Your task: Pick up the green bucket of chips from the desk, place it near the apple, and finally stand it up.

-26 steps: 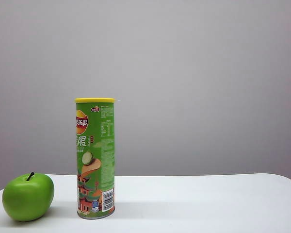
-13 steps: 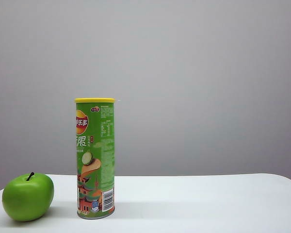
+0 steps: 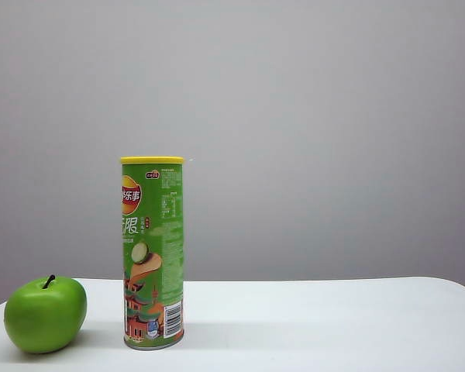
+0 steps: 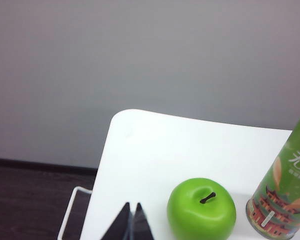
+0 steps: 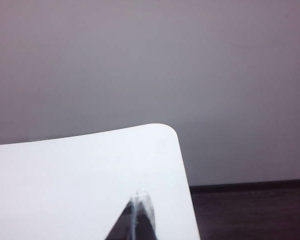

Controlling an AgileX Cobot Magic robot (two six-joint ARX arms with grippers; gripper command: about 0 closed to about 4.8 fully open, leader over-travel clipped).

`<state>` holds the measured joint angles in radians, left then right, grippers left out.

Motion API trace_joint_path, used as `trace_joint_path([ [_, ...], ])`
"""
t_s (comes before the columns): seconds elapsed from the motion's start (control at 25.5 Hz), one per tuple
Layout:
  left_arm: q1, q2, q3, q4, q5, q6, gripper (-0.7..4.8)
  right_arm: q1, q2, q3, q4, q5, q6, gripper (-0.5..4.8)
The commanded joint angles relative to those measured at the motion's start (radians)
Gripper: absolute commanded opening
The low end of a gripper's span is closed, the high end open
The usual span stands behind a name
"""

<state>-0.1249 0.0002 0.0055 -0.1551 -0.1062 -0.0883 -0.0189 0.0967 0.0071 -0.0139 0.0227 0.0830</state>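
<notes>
Left claw (image 4: 131,220): two dark, tapered fingers pressed together to a thin wedge, nothing between them. It hangs over the near edge of the desk (image 4: 155,145), a smooth, matte white top with a rounded corner. Just beside the tips sits the apple (image 4: 201,209), glossy bright green, round, with a short dark stem in a shallow dimple; claw and apple are apart. Beyond the apple from the claw stands the chips can (image 4: 285,195), a tall green cylinder with printed building artwork and a metal base rim; near the apple, not touching it.

Right claw (image 5: 136,216): fingers also pressed together, dark with a pale sheen along the seam, pinching nothing. Below it only bare white desktop (image 5: 80,170), running out to a rounded corner; dark floor past the edge.

Exterior view: neither claw shows. Chips can (image 3: 153,252) upright on its base, flat yellow lid on top, red-yellow logo, cucumber slice, barcode low on the side. Apple (image 3: 45,313) on the desk (image 3: 333,325) to the can's left, a small gap between them. Plain grey wall behind.
</notes>
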Motion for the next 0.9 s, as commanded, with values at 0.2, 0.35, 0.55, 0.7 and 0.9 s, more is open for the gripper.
trace_joint_path([
  [0.2,0.000,0.001,0.000,0.037,-0.006,0.031,-0.05,0.000,0.000,-0.006,-0.106,-0.003,0.022,-0.07],
  [0.35,0.000,0.001,0.000,0.035,-0.006,0.028,-0.01,0.000,0.000,-0.006,-0.164,-0.002,0.022,-0.06],
  [0.55,0.000,0.001,0.000,0.031,0.020,0.026,-0.01,-0.001,0.000,-0.006,-0.169,-0.002,0.022,-0.06],
  [0.7,0.000,0.001,0.000,0.030,0.021,0.026,-0.01,-0.001,0.000,-0.006,-0.169,-0.002,0.022,-0.06],
  [0.9,0.000,0.001,0.000,0.030,0.020,0.026,-0.01,-0.001,0.000,-0.006,-0.169,-0.002,0.022,-0.06],
])
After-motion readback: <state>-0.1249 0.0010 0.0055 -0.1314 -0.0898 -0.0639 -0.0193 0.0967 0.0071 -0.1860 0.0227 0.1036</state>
